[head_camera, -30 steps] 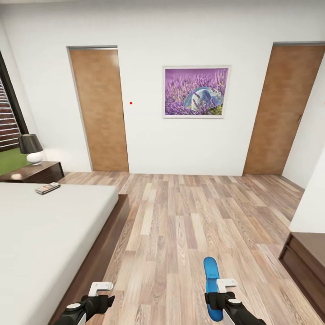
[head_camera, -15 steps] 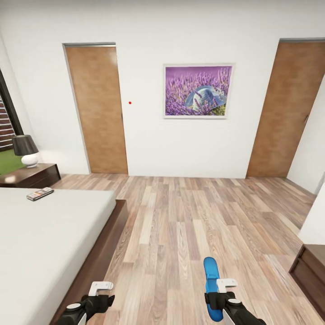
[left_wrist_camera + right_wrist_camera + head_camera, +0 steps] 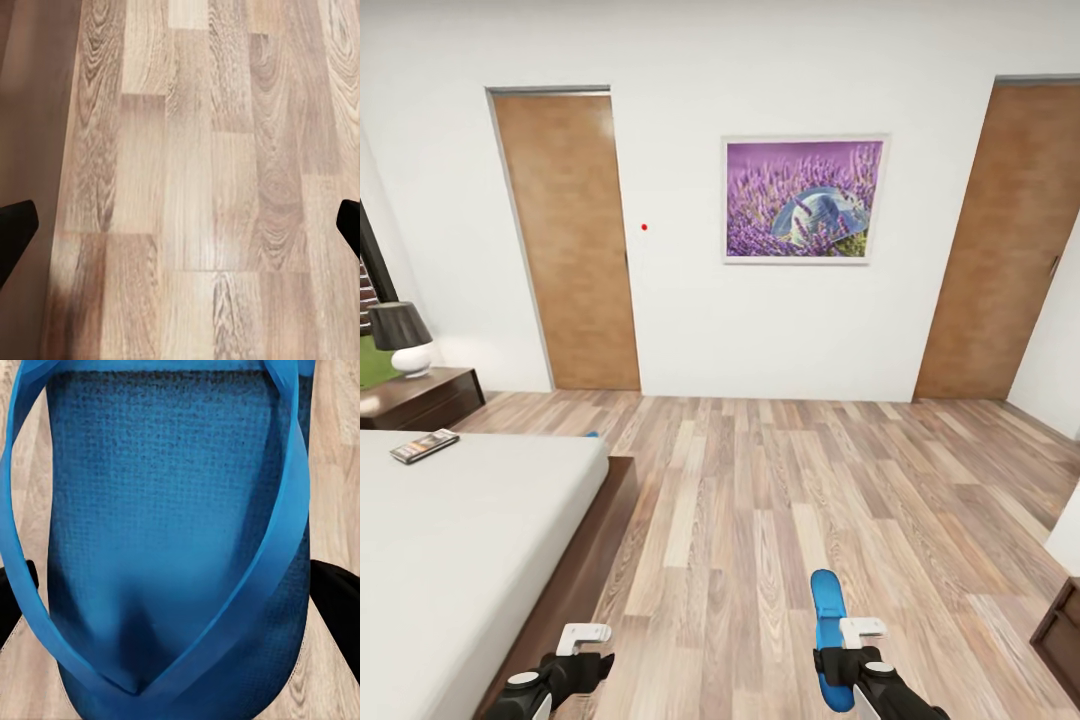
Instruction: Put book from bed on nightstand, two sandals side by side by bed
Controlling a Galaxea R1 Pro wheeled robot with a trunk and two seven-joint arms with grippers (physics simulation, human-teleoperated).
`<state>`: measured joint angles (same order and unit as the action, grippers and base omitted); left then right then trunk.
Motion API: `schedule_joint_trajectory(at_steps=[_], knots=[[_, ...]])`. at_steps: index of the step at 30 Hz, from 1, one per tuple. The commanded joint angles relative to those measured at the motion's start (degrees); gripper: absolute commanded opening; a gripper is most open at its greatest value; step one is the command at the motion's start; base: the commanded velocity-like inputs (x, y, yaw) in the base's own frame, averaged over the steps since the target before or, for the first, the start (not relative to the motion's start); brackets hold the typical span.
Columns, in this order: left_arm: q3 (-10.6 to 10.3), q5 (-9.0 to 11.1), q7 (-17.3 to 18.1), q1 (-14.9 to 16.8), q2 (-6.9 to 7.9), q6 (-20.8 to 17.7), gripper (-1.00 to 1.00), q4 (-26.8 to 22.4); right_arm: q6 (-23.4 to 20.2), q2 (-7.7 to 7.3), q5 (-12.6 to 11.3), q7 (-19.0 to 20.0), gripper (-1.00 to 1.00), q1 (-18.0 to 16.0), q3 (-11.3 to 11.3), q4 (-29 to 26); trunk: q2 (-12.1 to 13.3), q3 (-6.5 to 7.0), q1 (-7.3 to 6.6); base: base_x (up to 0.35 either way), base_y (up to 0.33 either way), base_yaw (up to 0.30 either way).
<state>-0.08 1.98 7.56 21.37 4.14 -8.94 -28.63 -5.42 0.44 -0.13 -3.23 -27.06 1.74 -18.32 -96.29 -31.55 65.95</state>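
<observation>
Above the plank floor, right pincer pinching a blue sandal. Beside the bed, left pincer hanging spread.

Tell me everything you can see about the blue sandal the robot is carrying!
The sandal is bright blue, flat and narrow, with a rounded end pointing away from the robot. Up close its sole has a fine woven-looking texture, and smooth blue straps meet in a V. The right hand grips it by the sides, holding it roughly level above the wood-plank floor, not touching the floor.
</observation>
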Motion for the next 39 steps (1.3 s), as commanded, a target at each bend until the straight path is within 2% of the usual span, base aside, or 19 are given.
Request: schedule_joint_trajectory(at_steps=[1, 16, 39], knots=[[0.0, 0.21, 0.18, 0.0, 0.01, -0.37, 1.0, -0.11, -0.38, 0.0, -0.02, -0.28, -1.0, -0.01, 0.19, -0.12, -0.03, -0.06, 0.03, 0.347, 0.0, 0.0], [0.0, 0.16, 0.18, 0.02, -0.01, -0.37, 1.0, -0.11, -0.38, 0.0, -0.01, -0.28, -1.0, -0.01, 0.19, -0.1, -0.03, -0.06, 0.03, 0.347, -0.017, 0.0], [0.0, 0.17, 0.17, 0.02, -0.01, -0.34, 1.0, -0.1, -0.38, 0.03, 0.01, -0.28, -1.0, -0.01, 0.24, 0.19, -0.03, -0.06, 0.03, 0.347, -0.087, 0.0]])
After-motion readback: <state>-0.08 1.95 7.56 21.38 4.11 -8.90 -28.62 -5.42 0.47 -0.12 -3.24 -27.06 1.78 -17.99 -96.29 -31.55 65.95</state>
